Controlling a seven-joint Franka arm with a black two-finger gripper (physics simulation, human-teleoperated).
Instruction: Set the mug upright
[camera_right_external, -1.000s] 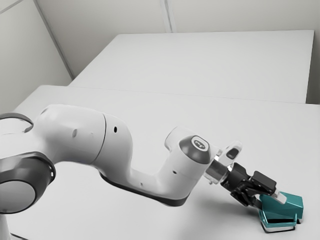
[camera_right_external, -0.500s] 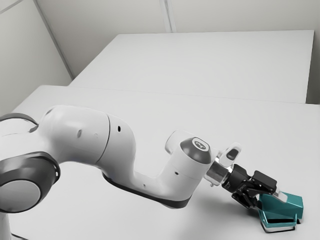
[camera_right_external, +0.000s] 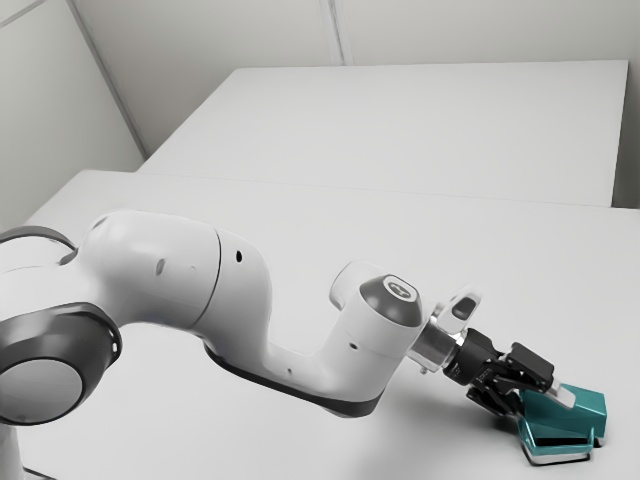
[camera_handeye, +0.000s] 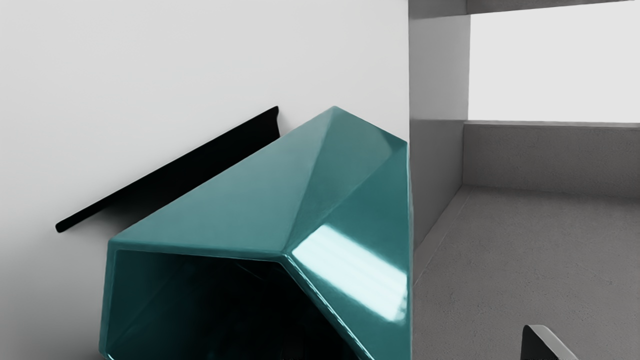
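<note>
One teal mug (camera_right_external: 575, 405), one white arm (camera_right_external: 165, 265), one black hand (camera_right_external: 543, 400) — and pale tabletops (camera_right_external: 300, 230), two: near, far

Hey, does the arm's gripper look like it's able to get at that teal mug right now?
Probably yes: the gripper is right up at the mug, whose open mouth faces the wrist camera, and I see nothing in between. Whether it would hold firmly, I can't tell.

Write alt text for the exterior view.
A black gripper reaches a teal, angular mug tipped on its side on a pale table; the white robot arm comes in from the exterior view's left.
</note>
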